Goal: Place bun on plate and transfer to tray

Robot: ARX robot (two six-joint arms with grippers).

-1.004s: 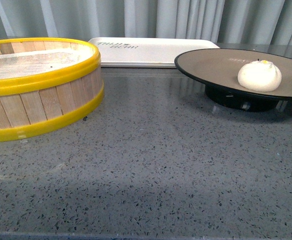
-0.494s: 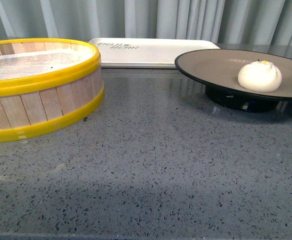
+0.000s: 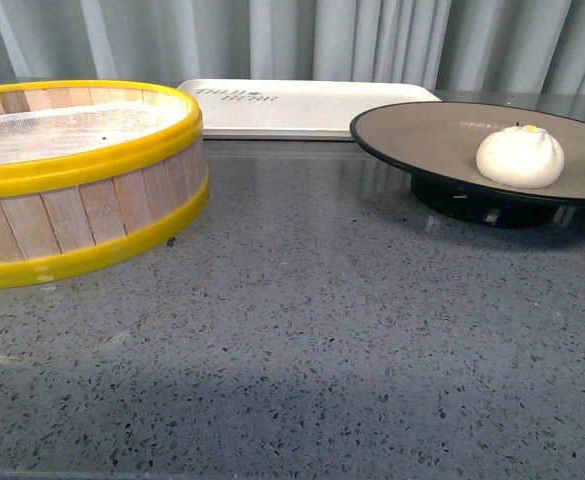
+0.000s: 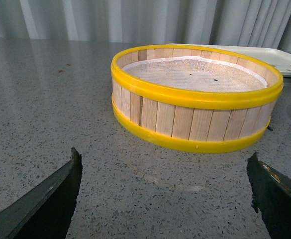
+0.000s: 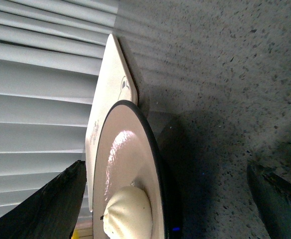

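The bun (image 3: 520, 156) sits on the plate (image 3: 422, 130), dead ahead of my right pincer (image 5: 165, 167), spread wide, empty, so that arm's nearer; left pincer (image 4: 163, 154) gapes too.

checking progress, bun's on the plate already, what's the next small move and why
Probably ease the right gripper in to grip the plate by its rim: the bun already sits on it, it stands on the table next to the tray, and the jaws are open.
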